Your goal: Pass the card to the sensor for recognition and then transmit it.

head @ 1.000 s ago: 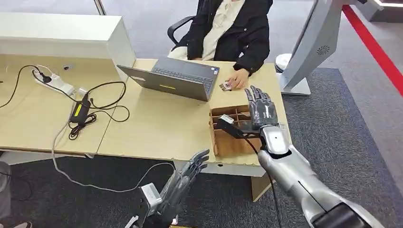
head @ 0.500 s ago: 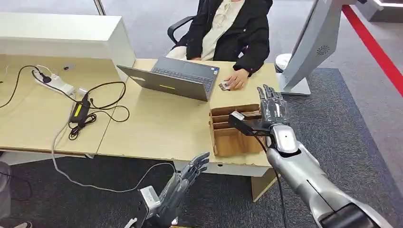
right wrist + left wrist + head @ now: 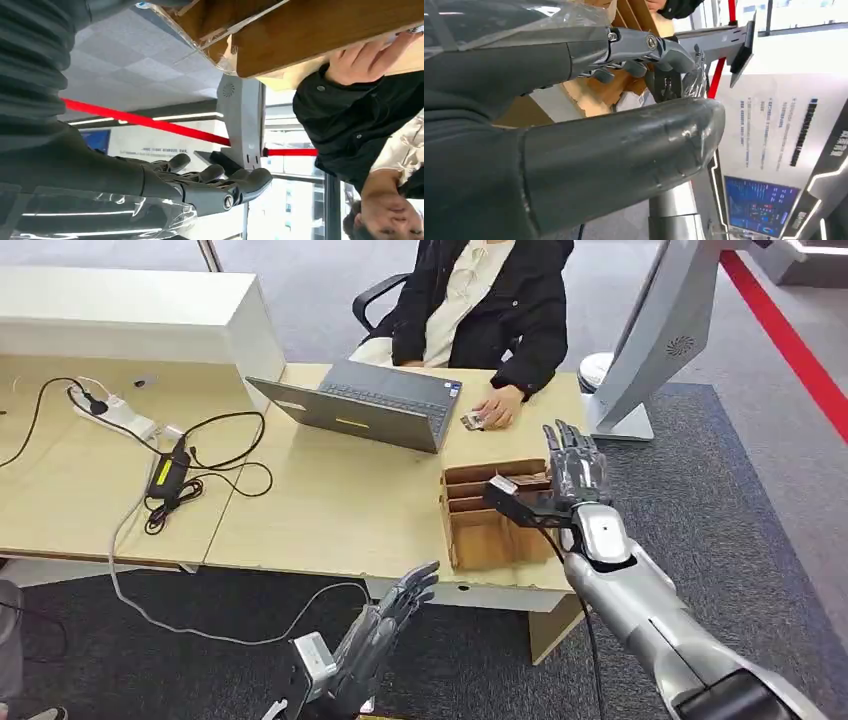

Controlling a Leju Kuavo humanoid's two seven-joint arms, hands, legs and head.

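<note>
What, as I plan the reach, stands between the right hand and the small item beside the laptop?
Only bare desk between the right hand, over the wooden box, and the small item; a person's hand touches it.

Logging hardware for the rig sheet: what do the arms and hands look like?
Both arms are silver. Right hand: dark grey segmented fingers, silver wrist cover, black cable along the forearm, black camera module beside the wrist. Left hand: dark grey fingers, pale boxy module at the wrist.

Small item under the person's hand (image 3: 497,404), beyond the right hand (image 3: 573,472) fingers (image 3: 567,440), too small to identify as card. Wooden box (image 3: 487,523) partly hidden behind that hand. Left hand (image 3: 383,625) wrist cut off by frame edge.
</note>
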